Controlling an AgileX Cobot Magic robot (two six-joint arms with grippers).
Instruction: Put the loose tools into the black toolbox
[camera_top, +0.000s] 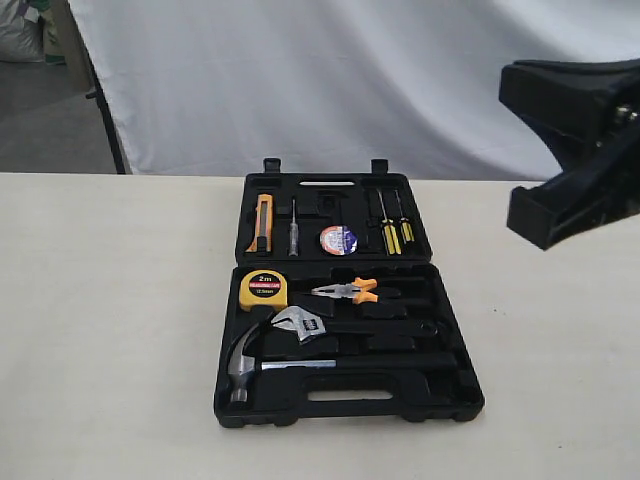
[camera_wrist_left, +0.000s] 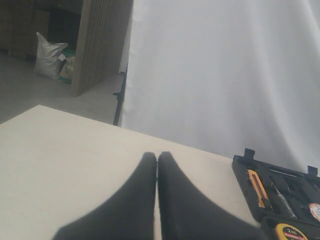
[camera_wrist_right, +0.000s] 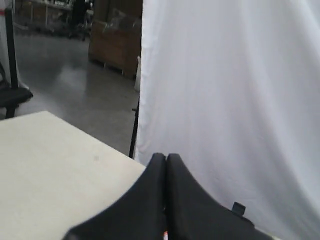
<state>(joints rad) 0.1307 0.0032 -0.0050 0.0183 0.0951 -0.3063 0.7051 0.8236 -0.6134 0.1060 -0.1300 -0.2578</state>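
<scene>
The black toolbox (camera_top: 452, 392) lies open in the middle of the table. In its near half rest the silver adjustable wrench (camera_top: 300, 323) and the claw hammer (camera_top: 247, 362). The small tape roll (camera_top: 338, 240) sits in the far half. My right arm (camera_top: 575, 150) hangs high at the right, away from the box. In the left wrist view my left gripper (camera_wrist_left: 157, 156) is shut on nothing above bare table, and the toolbox's (camera_wrist_left: 244, 172) corner lies off to one side. My right gripper (camera_wrist_right: 166, 157) is shut and empty too.
A yellow tape measure (camera_top: 263, 289) and orange-handled pliers (camera_top: 348, 291) lie in the near half. An orange utility knife (camera_top: 262, 222), a tester screwdriver (camera_top: 293, 228) and two yellow-handled screwdrivers (camera_top: 395, 232) lie in the far half. A white curtain (camera_top: 330, 80) hangs behind the table.
</scene>
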